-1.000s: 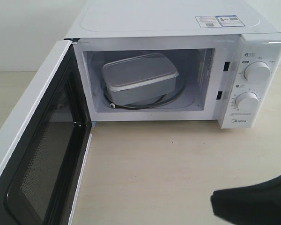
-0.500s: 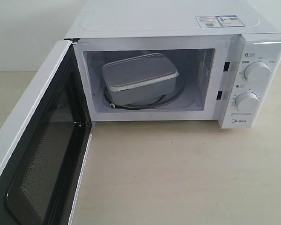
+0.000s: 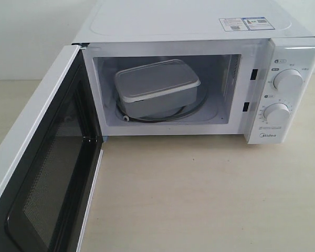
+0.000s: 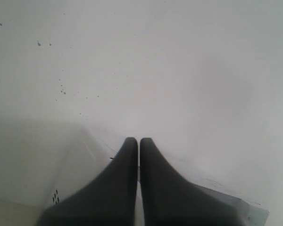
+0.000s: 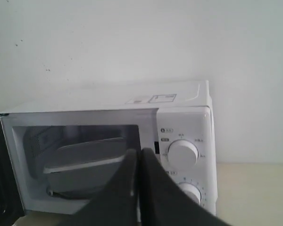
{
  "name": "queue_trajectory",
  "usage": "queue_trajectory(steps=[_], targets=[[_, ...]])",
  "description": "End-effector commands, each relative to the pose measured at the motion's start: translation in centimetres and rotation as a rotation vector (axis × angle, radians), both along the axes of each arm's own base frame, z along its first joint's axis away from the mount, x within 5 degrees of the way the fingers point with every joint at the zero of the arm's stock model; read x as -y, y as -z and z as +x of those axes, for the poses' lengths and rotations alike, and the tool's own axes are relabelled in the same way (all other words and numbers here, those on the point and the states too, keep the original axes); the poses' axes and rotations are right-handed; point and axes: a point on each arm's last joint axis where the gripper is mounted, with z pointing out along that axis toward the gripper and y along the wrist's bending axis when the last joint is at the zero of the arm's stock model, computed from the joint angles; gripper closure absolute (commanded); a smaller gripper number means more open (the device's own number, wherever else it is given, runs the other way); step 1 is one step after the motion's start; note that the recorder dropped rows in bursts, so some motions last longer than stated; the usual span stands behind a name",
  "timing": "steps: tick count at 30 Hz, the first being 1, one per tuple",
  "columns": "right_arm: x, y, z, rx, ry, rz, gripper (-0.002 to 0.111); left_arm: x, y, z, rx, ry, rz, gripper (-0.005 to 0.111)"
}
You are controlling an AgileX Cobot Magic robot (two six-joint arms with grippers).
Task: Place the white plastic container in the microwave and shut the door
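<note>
The white plastic container [image 3: 156, 88] rests inside the microwave [image 3: 199, 26] on its turntable, angled slightly, lid on. It also shows in the right wrist view as the white plastic container [image 5: 80, 157] in the cavity. The door [image 3: 42, 173] is swung wide open to the left, black mesh inner face showing. No gripper appears in the exterior view. My right gripper [image 5: 138, 153] is shut with nothing in it, held back from the microwave front. My left gripper [image 4: 139, 141] is shut and empty, facing a plain white surface.
The microwave's two round knobs [image 3: 287, 80] sit on the right panel. A beige tabletop [image 3: 199, 194] stretches in front of the oven. A pale wall [image 5: 132, 42] stands behind it. The open door's edge reaches to the lower left of the exterior view.
The dark gripper seen a second ago at the lower right of the exterior view has withdrawn out of that view. Container and door have not moved.
</note>
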Motion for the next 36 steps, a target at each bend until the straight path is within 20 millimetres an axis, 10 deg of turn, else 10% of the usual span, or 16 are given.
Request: queue_trajectory(steps=[1,16,36], targets=[[0.1,1.8,0.4,-0.044,0.012,0.037,0.108,0.0,0.1,0.0,-0.004,-0.004,0.01,0.103],[0.8,7.0,0.7,-0.385,0.099,-0.059,0.108,0.0,0.1,0.0,-0.004,-0.004,0.01,0.103],[0.8,6.9,0.7,-0.381,0.099,-0.057,0.108,0.0,0.1,0.0,-0.004,-0.004,0.01,0.103]])
